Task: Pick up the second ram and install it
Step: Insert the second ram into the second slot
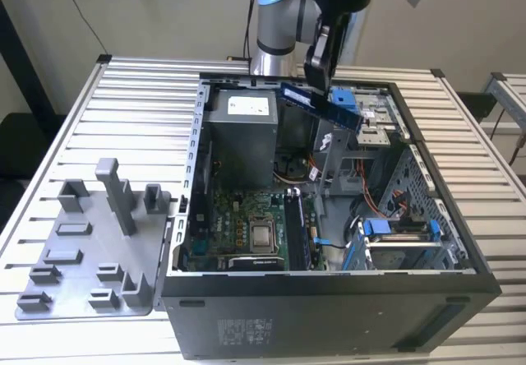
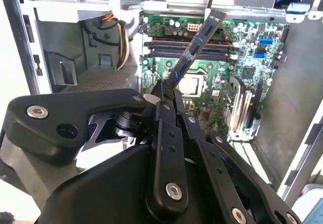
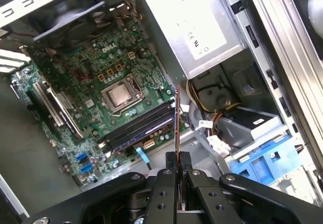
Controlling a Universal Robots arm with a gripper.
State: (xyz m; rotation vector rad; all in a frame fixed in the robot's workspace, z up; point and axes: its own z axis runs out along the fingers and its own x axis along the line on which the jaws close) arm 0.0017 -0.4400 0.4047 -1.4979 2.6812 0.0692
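Exterior view: the gripper [image 1: 317, 82] hangs over the far side of the open case [image 1: 329, 316], fingers clenched on the ram [image 1: 329, 108]; the ram is in the air, tilted, above the case's drive bay end and well clear of the motherboard [image 1: 246, 225] lying on the case floor; a grey holder [image 1: 90, 250] with upright pegs sits on the slatted table [image 1: 140, 94] just beside the case, toward the exterior view's left.

In the second wrist view the gripper [image 2: 164, 96] pinches the ram [image 2: 196, 48] between its black fingers [image 2: 166, 133]; most of the stick juts past the fingertips, slanting across the sight of the motherboard [image 2: 242, 62] and its slots [image 2: 159, 46] without touching them.

In the first wrist view the ram [image 3: 177, 118] shows edge-on as a thin line rising from the gripper [image 3: 178, 158]; behind it lie the slots [image 3: 136, 128], the processor [image 3: 117, 95] and the power supply [image 3: 192, 22].
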